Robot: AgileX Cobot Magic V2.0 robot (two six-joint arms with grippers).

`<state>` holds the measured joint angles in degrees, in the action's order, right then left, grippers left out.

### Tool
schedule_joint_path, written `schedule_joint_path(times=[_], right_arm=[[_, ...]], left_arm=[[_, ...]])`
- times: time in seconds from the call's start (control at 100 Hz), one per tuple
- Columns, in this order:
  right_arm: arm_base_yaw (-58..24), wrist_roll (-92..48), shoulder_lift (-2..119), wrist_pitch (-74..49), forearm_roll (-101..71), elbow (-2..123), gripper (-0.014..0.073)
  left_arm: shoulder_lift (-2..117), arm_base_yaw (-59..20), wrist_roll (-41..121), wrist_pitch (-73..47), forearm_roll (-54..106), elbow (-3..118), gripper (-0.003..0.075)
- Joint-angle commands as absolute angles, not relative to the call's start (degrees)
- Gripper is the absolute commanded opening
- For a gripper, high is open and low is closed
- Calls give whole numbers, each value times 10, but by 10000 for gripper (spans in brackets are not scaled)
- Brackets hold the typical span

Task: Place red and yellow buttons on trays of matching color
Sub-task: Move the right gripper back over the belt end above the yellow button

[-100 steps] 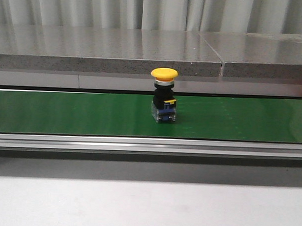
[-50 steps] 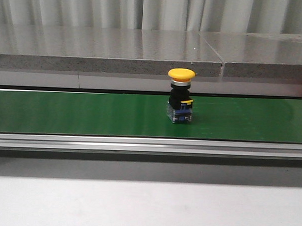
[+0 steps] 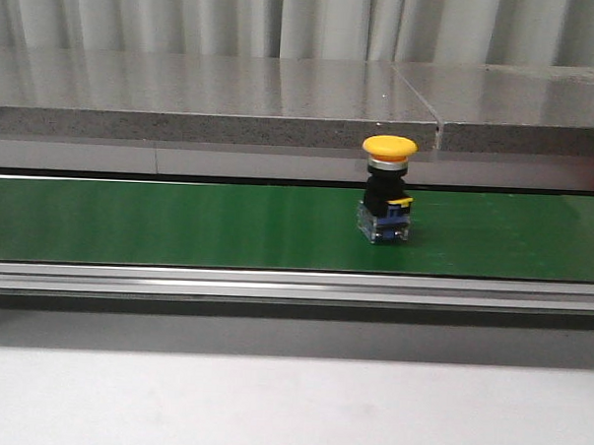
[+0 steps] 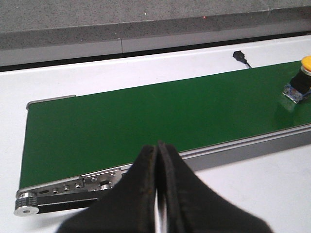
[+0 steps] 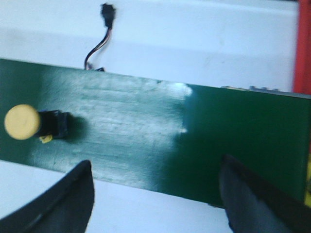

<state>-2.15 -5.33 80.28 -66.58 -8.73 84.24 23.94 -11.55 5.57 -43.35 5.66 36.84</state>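
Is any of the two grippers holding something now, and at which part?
Nothing is held. The left gripper is shut on nothing, the right gripper is open, and the yellow button stands alone on the green belt.

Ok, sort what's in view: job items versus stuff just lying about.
Job:
yellow button, upright on the green belt
right gripper, open
left gripper, shut
red edge, perhaps a tray

Lying about:
black cable
grey ledge
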Motion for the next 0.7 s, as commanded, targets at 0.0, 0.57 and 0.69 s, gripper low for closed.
schedule_joint_path(times=[0.0,0.57,0.69], right_arm=[[-49,-69,803,-663,-98,856,542],[-174,-120,912,-652,-146,857,542],[-174,-120,940,-627,-147,857,542]], left_arm=[[244,-121,54,-395,66,383,-21],[244,-121,54,-395,66,383,-21],[244,-121,54,-395,66,383,-21]])
